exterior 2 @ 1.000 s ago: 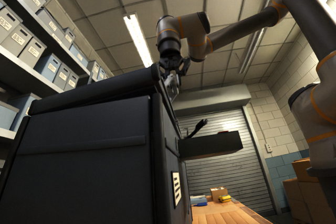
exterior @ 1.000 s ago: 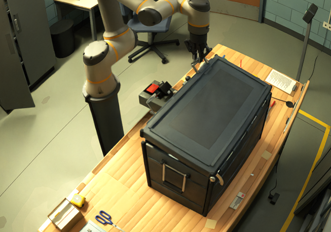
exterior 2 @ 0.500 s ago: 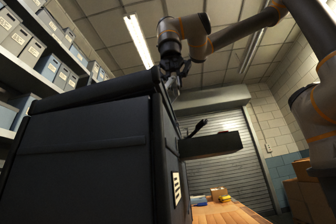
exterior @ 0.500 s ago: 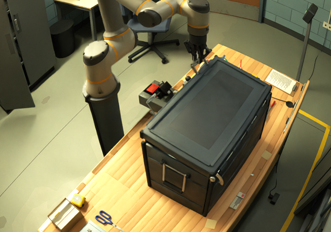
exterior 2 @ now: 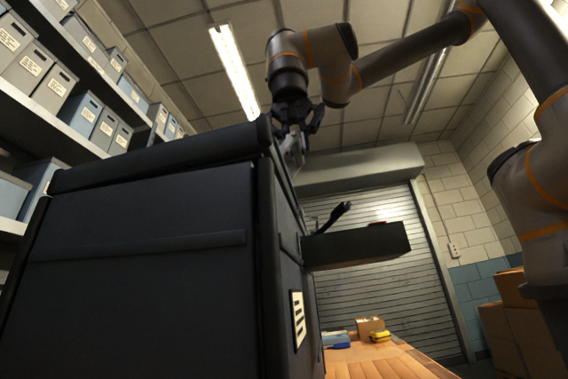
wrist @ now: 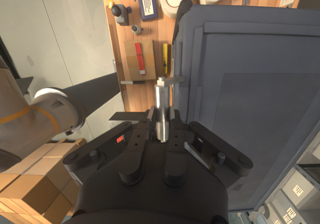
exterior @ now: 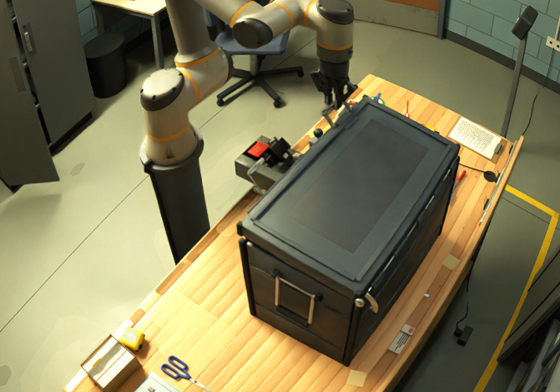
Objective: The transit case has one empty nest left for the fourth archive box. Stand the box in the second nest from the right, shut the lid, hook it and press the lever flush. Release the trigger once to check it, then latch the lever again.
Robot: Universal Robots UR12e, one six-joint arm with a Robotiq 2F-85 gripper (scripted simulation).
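The lid is almost down on the dark transit case, so the nests and boxes inside are hidden. At the case's far corner by the arm's side, a silver handle bar juts out from the lid's edge on a short bracket. I grip this silver handle in my closed gripper, reaching down from above. The latch unit with its red trigger and black lever sits on the case's side facing the arm's base.
The wooden workbench carries the case, with a small cardboard box, a yellow tape measure and blue scissors at its near end. A paper sheet lies at the far corner. Shelves of archive boxes line one wall.
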